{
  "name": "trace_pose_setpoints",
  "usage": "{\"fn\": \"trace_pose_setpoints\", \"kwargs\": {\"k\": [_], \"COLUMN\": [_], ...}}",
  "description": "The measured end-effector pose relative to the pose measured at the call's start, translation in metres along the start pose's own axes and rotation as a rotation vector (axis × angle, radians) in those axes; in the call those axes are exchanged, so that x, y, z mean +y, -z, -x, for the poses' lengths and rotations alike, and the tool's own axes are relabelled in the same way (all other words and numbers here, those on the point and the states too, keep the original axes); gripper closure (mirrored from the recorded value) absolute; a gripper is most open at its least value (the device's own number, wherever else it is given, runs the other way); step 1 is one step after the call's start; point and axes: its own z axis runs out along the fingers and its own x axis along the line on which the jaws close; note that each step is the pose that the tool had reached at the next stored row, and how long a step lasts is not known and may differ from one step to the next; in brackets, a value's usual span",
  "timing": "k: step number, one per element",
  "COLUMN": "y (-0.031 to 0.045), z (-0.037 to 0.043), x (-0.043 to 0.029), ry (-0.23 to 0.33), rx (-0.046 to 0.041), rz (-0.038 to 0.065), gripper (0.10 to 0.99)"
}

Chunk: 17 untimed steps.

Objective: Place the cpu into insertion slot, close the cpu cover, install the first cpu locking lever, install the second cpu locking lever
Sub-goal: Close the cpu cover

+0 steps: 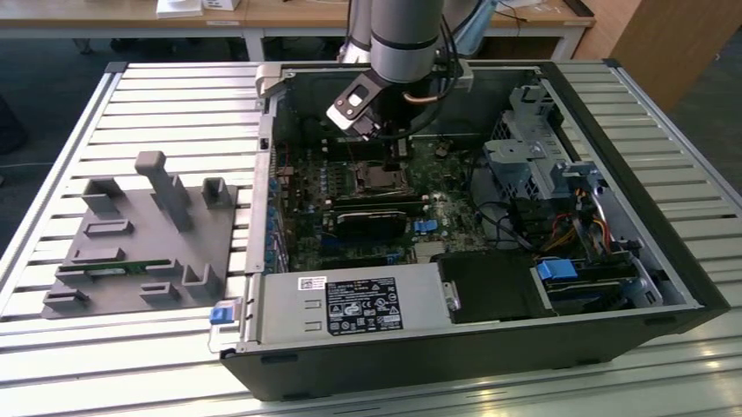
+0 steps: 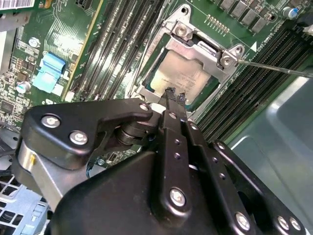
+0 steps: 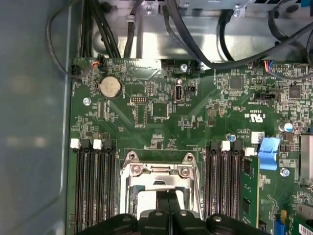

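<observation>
- The hand (image 2: 173,94) is seen with its fingers pressed together and nothing clamped; its tips hang just over the cpu (image 2: 183,76).
- The cpu is seated in the slot (image 1: 377,180) and is framed by the cover (image 2: 205,51), which is laid flat on it.
- One thin lever (image 2: 274,68) is seen jutting from the cover's corner across the memory slots (image 3: 93,186).
- The slot's near edge is hidden by the hand's black body in both wrist views.
- Memory slots are set on both sides of the slot.
- One coin cell (image 3: 110,87) and one blue tab (image 3: 269,152) are counted on the board.
- One open case (image 1: 464,356) is laid on the counter (image 1: 174,95); one grey fixture (image 1: 145,239) stands at the exterior view's left.
</observation>
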Motion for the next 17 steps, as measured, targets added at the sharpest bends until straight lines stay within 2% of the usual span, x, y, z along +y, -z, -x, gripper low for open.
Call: {"fn": "trace_pose_setpoints", "kwargs": {"k": [9, 14, 17], "y": [-0.0041, -0.0049, -0.0062], "z": [0.0026, 0.0026, 0.0025], "x": [-0.0188, -0.0243, -0.0269], "ry": [0.0, 0.0, 0.0], "rx": [0.0038, 0.0126, 0.0142], "rz": [0.0, 0.0, 0.0], "gripper": [0.98, 0.98, 0.98]}}
